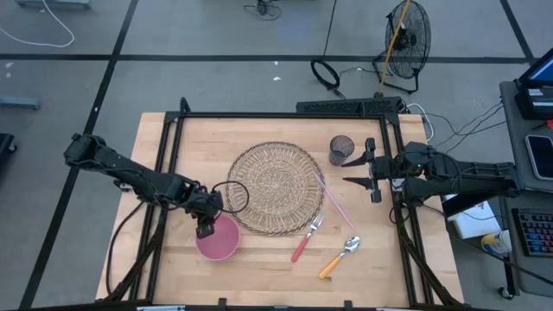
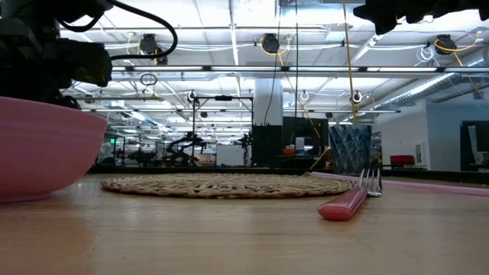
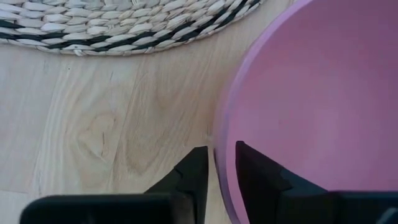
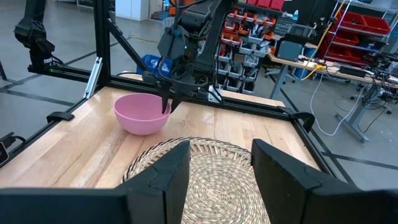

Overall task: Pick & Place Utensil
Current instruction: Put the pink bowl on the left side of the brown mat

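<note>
A pink bowl (image 1: 221, 243) (image 2: 38, 145) stands on its base near the table's near-left part, beside a round woven placemat (image 1: 276, 187). My left gripper (image 1: 206, 228) (image 3: 222, 165) is at the bowl's left rim, closing on it. A fork with a red handle (image 1: 305, 240) (image 2: 348, 202) and a spoon with an orange handle (image 1: 339, 257) lie flat on the wood, right of the bowl. My right gripper (image 1: 356, 170) (image 4: 221, 162) hovers open to the right of the placemat, touching nothing. My left gripper straddles the pink bowl's rim (image 3: 222, 140) on the side toward the table's left. One finger (image 3: 252, 171) is inside the bowl and the other (image 3: 193, 171) outside. The fingers come from above, pointing down. The bowl sits upright on the table.
A dark cup (image 1: 340, 149) (image 2: 349, 149) stands on the table beyond the placemat's right side. A thin pink stick (image 1: 337, 204) lies along the placemat's right edge. A black frame (image 1: 285, 115) borders the table. Bare wood (image 1: 259, 272) lies along the near edge.
</note>
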Tool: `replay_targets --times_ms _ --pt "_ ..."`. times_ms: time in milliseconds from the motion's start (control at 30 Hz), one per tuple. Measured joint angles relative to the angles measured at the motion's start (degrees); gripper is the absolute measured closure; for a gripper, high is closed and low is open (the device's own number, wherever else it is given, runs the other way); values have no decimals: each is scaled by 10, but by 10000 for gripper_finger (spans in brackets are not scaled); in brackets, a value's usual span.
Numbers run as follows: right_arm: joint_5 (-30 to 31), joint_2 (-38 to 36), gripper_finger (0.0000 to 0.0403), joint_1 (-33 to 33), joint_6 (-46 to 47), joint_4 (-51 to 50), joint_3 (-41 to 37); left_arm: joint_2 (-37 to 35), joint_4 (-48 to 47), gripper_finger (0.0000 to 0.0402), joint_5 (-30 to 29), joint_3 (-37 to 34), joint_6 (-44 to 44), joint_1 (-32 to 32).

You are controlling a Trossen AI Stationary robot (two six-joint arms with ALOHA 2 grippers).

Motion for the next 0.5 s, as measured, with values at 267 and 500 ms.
replay_targets --times_ms 267,500 --pt "0 0 243 0 -3 0 0 0 0 344 0 0 1 0" --pt "0 0 243 0 -4 0 0 0 0 377 5 0 -2 0"
